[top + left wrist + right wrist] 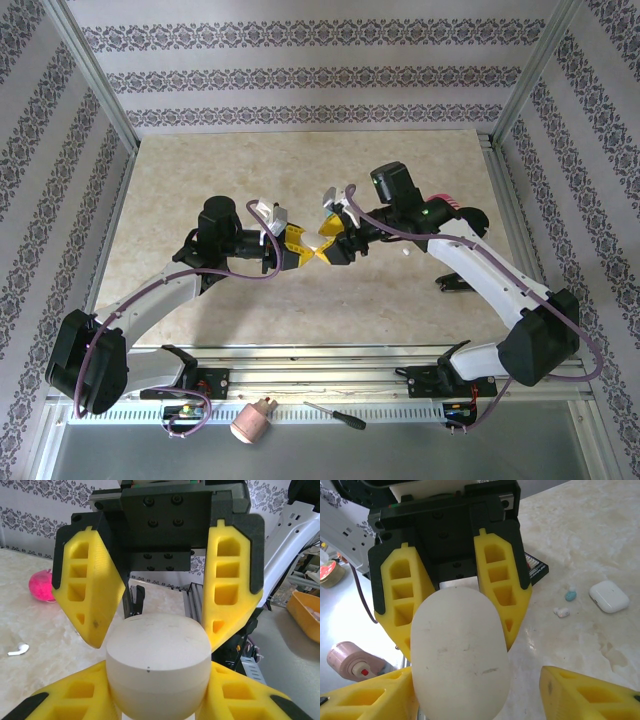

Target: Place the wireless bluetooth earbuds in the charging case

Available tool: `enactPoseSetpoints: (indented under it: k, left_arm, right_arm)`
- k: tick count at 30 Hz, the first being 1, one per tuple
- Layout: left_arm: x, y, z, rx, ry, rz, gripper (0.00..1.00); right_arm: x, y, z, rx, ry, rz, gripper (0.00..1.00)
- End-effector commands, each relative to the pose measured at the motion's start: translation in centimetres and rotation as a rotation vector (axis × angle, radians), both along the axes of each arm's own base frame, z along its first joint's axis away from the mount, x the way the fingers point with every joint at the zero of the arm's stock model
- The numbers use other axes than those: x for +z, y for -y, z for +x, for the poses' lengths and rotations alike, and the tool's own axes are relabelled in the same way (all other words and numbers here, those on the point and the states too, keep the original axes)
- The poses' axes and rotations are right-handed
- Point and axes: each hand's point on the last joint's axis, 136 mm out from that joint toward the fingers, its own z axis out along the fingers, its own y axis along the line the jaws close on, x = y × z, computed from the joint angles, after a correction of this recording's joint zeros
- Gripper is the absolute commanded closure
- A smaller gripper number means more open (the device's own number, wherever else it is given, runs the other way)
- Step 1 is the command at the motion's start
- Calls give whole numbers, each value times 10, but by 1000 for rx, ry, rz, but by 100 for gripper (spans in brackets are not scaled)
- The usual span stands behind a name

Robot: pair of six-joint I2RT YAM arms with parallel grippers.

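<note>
Two robot arms meet above the table (600, 540). The left gripper (300, 250) has its jaws clamped on the sides of a rounded cream charging case (460, 650), probably to steady it for loading. The right gripper (332, 247) faces it with jaws spread, one finger clear of the case, likely set to open the shut lid. A blue-green earbud (570, 595) and a white earbud (562, 612) lie beyond the right jaws, beside a second white case (609, 596).
</note>
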Motion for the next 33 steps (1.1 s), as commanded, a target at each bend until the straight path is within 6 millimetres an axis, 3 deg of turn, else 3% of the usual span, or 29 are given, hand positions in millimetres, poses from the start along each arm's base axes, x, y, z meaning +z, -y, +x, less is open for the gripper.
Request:
enactPoseSetpoints:
  k: [1, 21, 28, 33]
  left_arm:
    - [4, 2, -13, -56, 59, -16, 74]
    - [11, 3, -13, -55, 77, -41, 74]
    - [7, 3, -7, -31, 77, -35, 74]
    - [11, 4, 3, -6, 97, -55, 74]
  right_arm:
    - [17, 4, 12, -52, 41, 38, 36]
    - [29, 22, 37, -198, 105, -14, 25]
    - [47, 22, 23, -161, 102, 48, 18]
    - [65, 33, 23, -207, 60, 124, 17]
